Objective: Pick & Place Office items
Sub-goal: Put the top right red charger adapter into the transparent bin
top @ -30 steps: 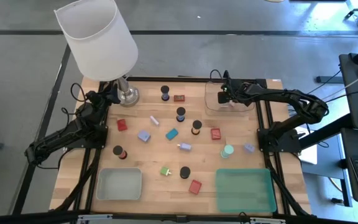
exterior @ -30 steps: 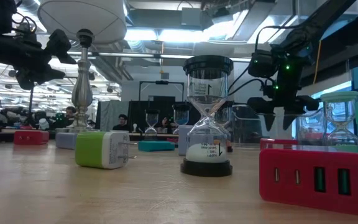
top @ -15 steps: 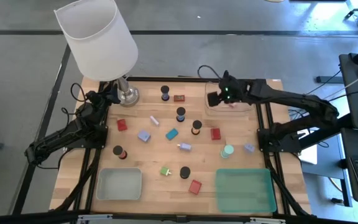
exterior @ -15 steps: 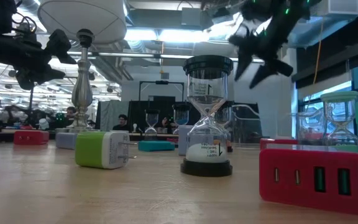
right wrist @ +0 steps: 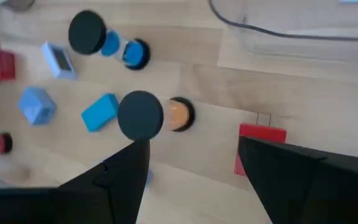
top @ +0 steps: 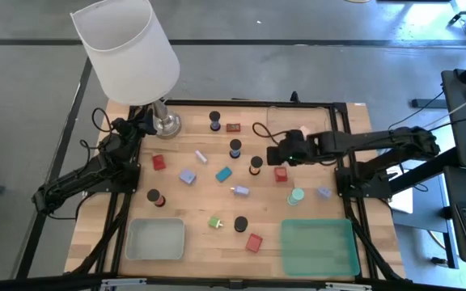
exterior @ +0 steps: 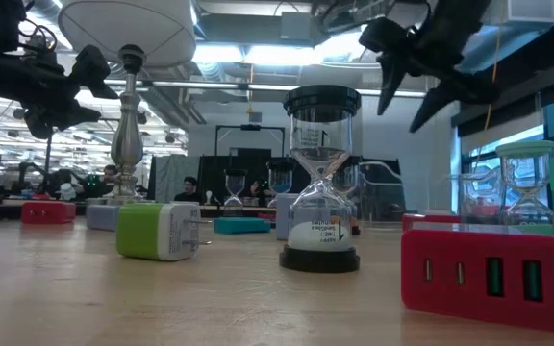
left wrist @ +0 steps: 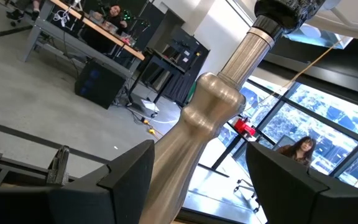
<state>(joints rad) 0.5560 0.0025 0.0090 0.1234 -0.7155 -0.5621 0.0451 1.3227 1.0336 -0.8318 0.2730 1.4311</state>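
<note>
Right gripper [top: 277,153] above mid-table, fingers apart, holding nothing.
Nearest, the orange-sand hourglass [right wrist: 146,114] stands under it beside the red block [right wrist: 260,147]; a skewed descent could topple it. Farther off, left gripper [top: 141,121] waits open just short of the lamp stem [left wrist: 194,142].

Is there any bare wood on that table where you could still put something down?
Yes: the strip between the grey tray and the green tray has some bare wood, as does the left edge below the lamp. The middle is crowded with hourglasses and blocks.
</note>
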